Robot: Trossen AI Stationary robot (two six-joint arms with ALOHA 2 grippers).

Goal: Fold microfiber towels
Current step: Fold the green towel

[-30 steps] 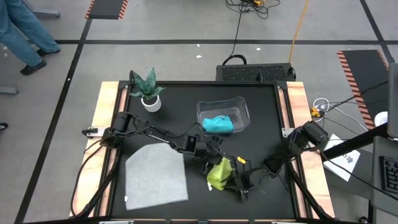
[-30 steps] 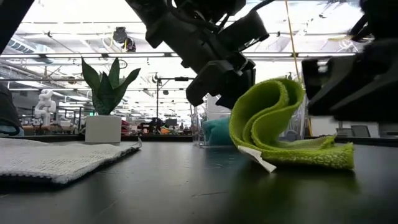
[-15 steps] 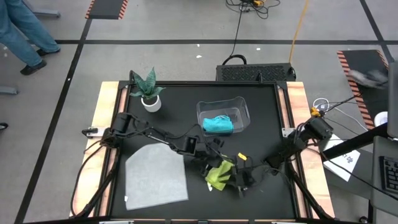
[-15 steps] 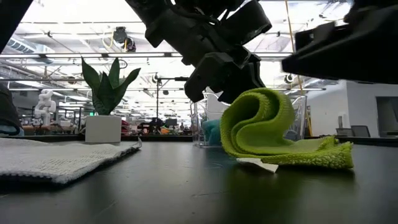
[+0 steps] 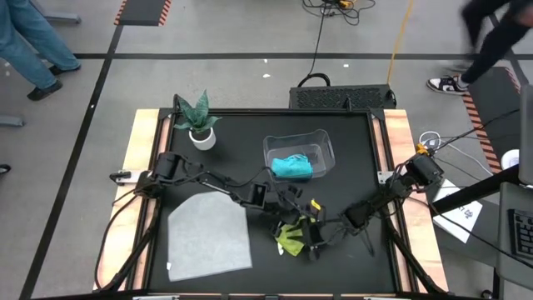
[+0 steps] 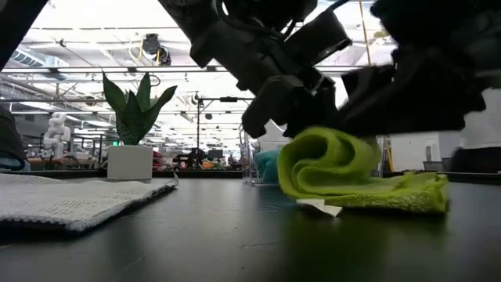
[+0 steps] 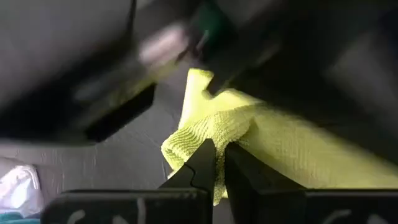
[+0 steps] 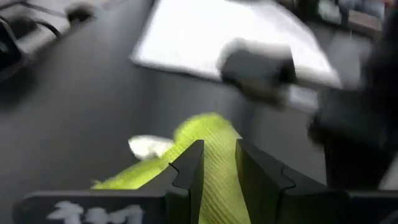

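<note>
Left gripper (image 5: 291, 218): its fingers (image 7: 202, 163) are pinched nearly together on an edge of the soft yellow-green microfiber towel (image 5: 293, 236), with the cloth bunched just ahead of the tips.
Right gripper (image 5: 314, 242): its fingers (image 8: 188, 167) are closed on a strip of the same cloth, which runs between them and out past the tips.
Yellow-green towel: crumpled low on the black bench (image 5: 233, 133), one part rolled over into a curl (image 6: 317, 164), between the two sets of fingers; a small white tag (image 6: 319, 207) pokes out underneath.
Light grey square microfiber towel (image 5: 209, 233): lies flat, well apart from the left fingers, on their outer side.
Teal blue microfiber towel (image 5: 291, 167): bunched inside the clear plastic bin (image 5: 323, 141), beyond both sets of fingers.
Small potted plant in a white pot (image 5: 197, 122): stands at the far bench corner, well away from the fingers.
Person (image 5: 495, 37): a blurred figure on the floor past the bench.
</note>
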